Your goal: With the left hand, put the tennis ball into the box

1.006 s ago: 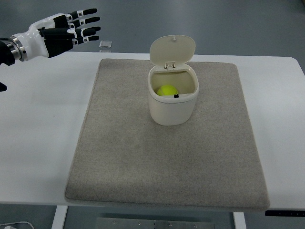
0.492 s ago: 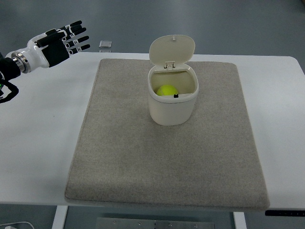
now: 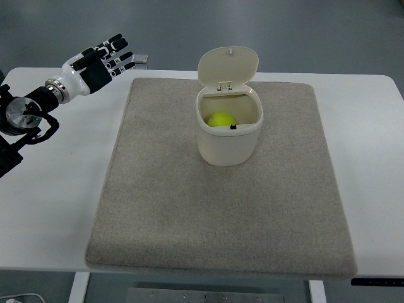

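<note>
While its hinged lid stands tipped back, the cream box (image 3: 228, 134) sits on the grey mat (image 3: 221, 208) that covers most of the white table (image 3: 50, 208). Inside the box lies the tennis ball (image 3: 221, 119), a bright yellow-green round, part hidden by the box's near wall. Well to the left of the box, over the table's far edge, the left robot hand (image 3: 100, 66) hangs released, fingers (image 3: 120, 53) spread and holding nothing.
</note>
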`<action>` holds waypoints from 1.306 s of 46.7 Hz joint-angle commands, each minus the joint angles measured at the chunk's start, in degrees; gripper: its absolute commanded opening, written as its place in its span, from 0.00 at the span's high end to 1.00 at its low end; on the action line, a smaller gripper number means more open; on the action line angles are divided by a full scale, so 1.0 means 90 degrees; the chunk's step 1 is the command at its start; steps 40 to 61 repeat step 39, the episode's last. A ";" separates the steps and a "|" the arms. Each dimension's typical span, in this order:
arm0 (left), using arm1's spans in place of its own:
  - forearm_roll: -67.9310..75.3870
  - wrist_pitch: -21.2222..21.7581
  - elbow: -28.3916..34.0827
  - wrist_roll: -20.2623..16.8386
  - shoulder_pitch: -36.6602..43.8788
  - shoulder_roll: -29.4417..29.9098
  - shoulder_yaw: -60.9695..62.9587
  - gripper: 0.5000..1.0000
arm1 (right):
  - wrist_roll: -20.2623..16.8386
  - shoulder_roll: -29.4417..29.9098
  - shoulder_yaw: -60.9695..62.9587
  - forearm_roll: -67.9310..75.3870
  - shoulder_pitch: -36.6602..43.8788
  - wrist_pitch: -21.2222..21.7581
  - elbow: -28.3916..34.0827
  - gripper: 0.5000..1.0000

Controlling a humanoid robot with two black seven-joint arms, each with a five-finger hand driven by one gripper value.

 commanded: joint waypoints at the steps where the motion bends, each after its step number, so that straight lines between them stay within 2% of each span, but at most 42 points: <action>1: -0.0001 -0.0027 0.0000 -0.0054 -0.0001 -0.0001 0.0000 0.01 | 0.0000 0.0000 0.0009 0.0015 0.0000 0.0032 0.0000 0.12; 9: -0.0001 -0.0193 0.0000 -0.0054 0.0019 0.0009 -0.0117 0.01 | 0.0000 0.0000 0.0000 0.0015 0.0000 0.0061 0.0137 0.12; 16: -0.0011 -0.0213 -0.0010 -0.0054 0.0019 0.0018 -0.0147 0.01 | 0.0000 0.0000 -0.0010 -0.0005 0.0000 0.0061 0.0518 0.12; 61: -0.0001 -0.0213 -0.0039 -0.0054 0.0097 0.0028 -0.0186 0.01 | 0.0049 0.0000 0.0009 0.0034 -0.0029 0.0149 0.0557 0.12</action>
